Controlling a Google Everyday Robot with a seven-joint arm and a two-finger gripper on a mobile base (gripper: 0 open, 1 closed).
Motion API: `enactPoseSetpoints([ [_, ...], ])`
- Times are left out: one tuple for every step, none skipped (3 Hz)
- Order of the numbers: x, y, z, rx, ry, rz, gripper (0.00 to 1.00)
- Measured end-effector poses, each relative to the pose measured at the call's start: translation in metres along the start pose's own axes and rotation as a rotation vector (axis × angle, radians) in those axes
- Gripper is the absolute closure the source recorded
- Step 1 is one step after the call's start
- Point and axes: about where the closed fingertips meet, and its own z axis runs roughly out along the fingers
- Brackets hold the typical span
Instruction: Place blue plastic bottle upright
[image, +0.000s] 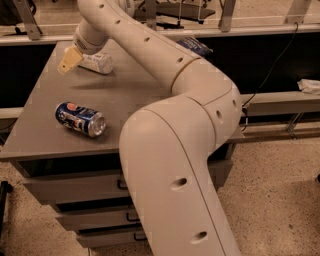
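Note:
The blue plastic bottle (98, 63) lies on its side at the far left of the grey table (135, 95). It is clear with a pale label, and its left end is hidden behind my gripper. My gripper (69, 59) is at the bottle's left end, low over the table, with its tan tip pointing down and left. My white arm (170, 70) reaches across the table from the front right to it.
A blue soda can (80, 118) lies on its side near the table's front left. A dark blue snack bag (195, 46) lies at the back right, partly behind my arm. Drawers (75, 187) sit below the tabletop. A cable (272, 70) hangs on the right.

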Motion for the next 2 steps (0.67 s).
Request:
enactPoseSetpoints([
  [-0.014, -0.001, 0.003, -0.028, -0.017, -0.013, 0.0],
  [-0.024, -0.003, 0.006, -0.04, -0.022, -0.023, 0.0],
])
